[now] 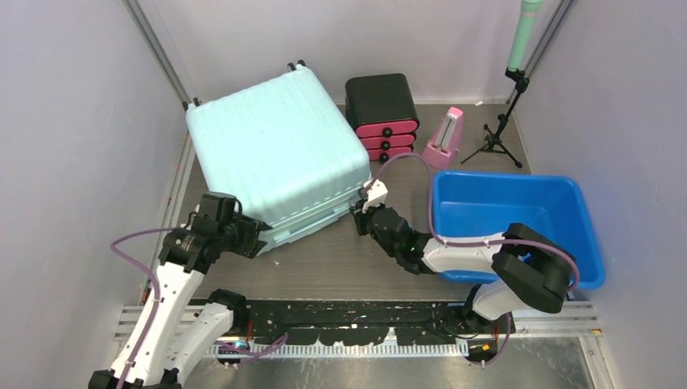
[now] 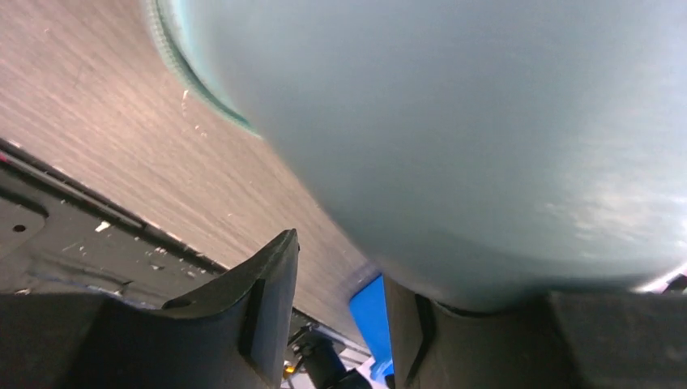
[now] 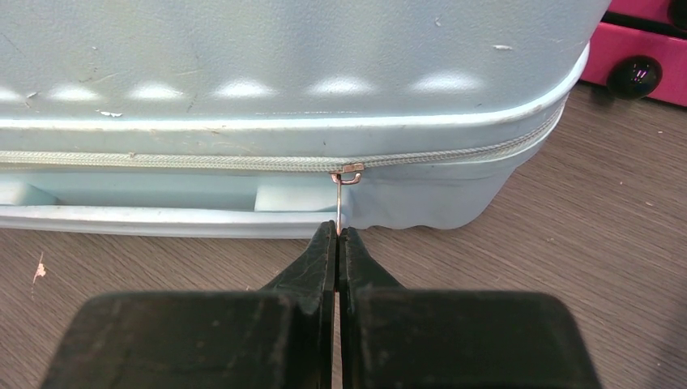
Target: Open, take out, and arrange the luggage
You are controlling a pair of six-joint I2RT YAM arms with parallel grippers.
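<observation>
Top view: the ribbed, mint hard-shell luggage [image 1: 275,154] lies flat on the wood-grain bench [image 1: 340,259]. Left end effector [image 1: 256,241] is at its near-left corner, right end effector [image 1: 362,212] at the near-right one.

Left wrist: the smooth rounded shell sits right over one finger [image 2: 413,340]. Jaws are partway open with nothing between them.

Right wrist: jaws pinched tight on the thin metal zip pull [image 3: 338,203].

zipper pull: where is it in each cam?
Right wrist: zipper pull centre frame, pinched in the shut right gripper.
Top external: too small to see; sits at that gripper's tip, luggage's near right corner.
Left wrist: not in view.
Shared landmark: the mint luggage shell.
</observation>
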